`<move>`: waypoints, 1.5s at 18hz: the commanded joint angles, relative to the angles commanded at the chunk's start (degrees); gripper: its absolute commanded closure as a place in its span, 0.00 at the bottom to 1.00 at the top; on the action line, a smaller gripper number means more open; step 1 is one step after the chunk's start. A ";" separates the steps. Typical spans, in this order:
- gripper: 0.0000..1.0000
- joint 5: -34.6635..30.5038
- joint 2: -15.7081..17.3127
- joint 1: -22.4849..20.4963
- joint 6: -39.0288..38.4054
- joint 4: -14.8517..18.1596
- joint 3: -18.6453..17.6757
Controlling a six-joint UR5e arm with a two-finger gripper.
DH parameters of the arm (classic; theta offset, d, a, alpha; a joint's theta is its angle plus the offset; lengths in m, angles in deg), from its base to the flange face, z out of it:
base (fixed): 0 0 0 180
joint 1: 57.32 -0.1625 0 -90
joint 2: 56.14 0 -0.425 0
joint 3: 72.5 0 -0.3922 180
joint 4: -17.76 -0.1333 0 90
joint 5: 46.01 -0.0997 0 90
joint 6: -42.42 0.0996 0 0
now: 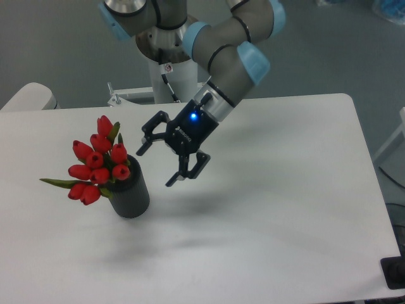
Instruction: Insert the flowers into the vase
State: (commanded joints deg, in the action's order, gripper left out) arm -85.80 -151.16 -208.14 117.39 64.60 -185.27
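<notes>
The flowers (96,164), a bunch of red tulip buds with green leaves, stand in the vase (130,196) and lean out to its left. The vase is a short dark grey cylinder, upright on the white table (266,209). My gripper (155,166) hangs open to the right of the vase and a little above it, apart from both vase and flowers. Nothing is between its black fingers (187,172). A blue light glows on its wrist.
The arm's base (166,38) stands behind the table's far edge. A pale rounded object (28,96) sits at the far left, off the table. A dark item (393,273) lies past the table's right front corner.
</notes>
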 joint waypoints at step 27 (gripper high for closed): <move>0.00 -31.67 1.07 -15.12 28.39 15.03 18.02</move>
State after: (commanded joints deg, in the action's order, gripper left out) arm -117.47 -150.09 -223.26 145.78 79.63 -167.26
